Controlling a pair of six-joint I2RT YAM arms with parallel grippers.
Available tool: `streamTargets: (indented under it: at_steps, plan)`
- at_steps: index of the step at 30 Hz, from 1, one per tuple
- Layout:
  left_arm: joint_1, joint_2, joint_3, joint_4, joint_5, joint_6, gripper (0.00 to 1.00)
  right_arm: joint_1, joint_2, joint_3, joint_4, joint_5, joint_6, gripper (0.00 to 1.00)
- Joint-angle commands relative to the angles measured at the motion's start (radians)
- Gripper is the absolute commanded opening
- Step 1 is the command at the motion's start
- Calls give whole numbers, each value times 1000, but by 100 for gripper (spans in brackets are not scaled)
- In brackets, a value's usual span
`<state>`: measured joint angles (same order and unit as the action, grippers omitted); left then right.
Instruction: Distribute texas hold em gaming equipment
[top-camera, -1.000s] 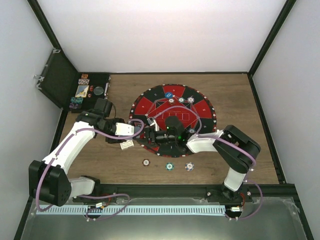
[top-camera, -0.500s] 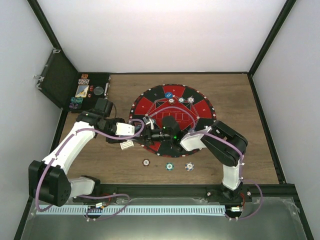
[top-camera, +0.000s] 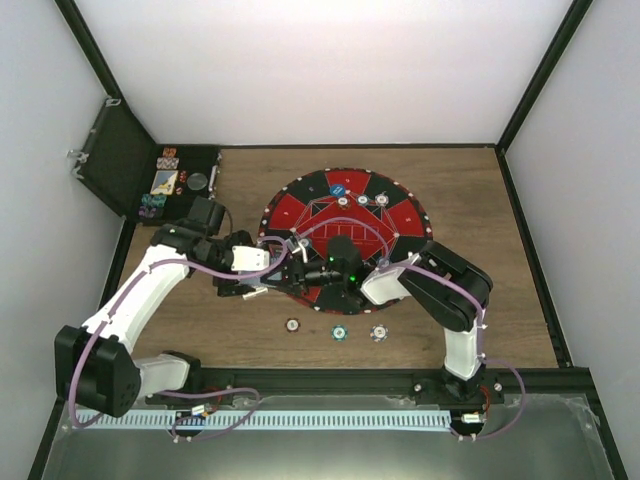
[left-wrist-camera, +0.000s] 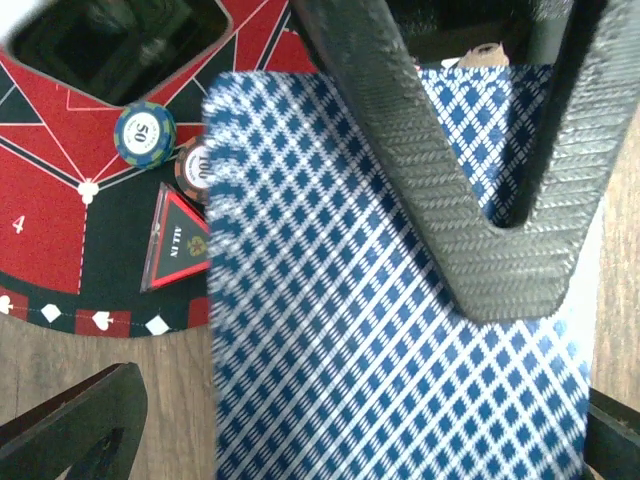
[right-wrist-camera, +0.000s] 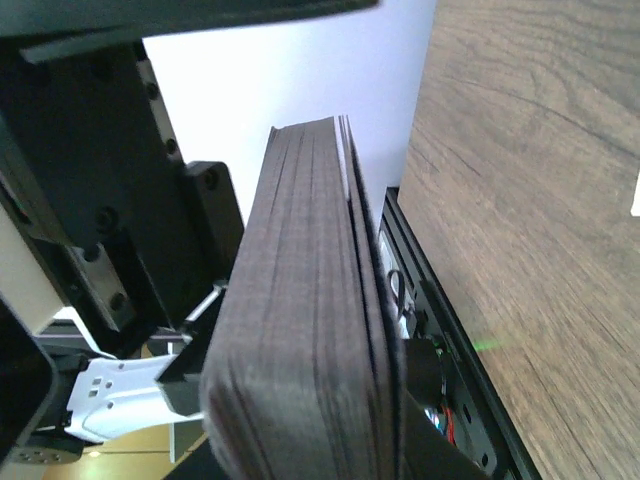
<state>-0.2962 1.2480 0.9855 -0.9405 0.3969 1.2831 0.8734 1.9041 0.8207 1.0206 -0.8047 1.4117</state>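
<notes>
A deck of playing cards (left-wrist-camera: 330, 330) with blue-checkered backs fills the left wrist view. It lies between the wide-open fingers of my left gripper (left-wrist-camera: 340, 440), whose fingertips (left-wrist-camera: 70, 425) show at the bottom corners. A grey ribbed finger of the right gripper (left-wrist-camera: 470, 220) presses on the top card. In the right wrist view the deck (right-wrist-camera: 300, 300) stands edge-on in my right gripper (right-wrist-camera: 310, 450), which is shut on it. From above, both grippers meet at the mat's left edge, left gripper (top-camera: 258, 285) and right gripper (top-camera: 287, 264). Three poker chips (top-camera: 340, 333) lie on the wood in front.
The round red-and-black mat (top-camera: 400, 215) carries a blue button (top-camera: 338, 188) and three chips (top-camera: 362, 201) at its far side. A 50 chip (left-wrist-camera: 145, 133), a 100 chip (left-wrist-camera: 192, 168) and a red ALL IN marker (left-wrist-camera: 178, 245) sit near its edge. An open case (top-camera: 170, 182) stands back left.
My left gripper has opened and let go of the deck. My right gripper has moved left to it and closed on the deck.
</notes>
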Motion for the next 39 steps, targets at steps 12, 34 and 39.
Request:
streamTargets:
  at_steps: [12, 34, 39]
  plan:
    - [-45, -151, -86, 5, 132, -39, 91, 32, 15, -6, 96, -84, 35, 12]
    - [-50, -138, -147, 87, 29, -32, 73, 52, 42, 29, 84, -79, 42, 12]
    - [-50, -131, -150, 101, 14, -23, 56, 53, 46, 31, 81, -80, 40, 12]
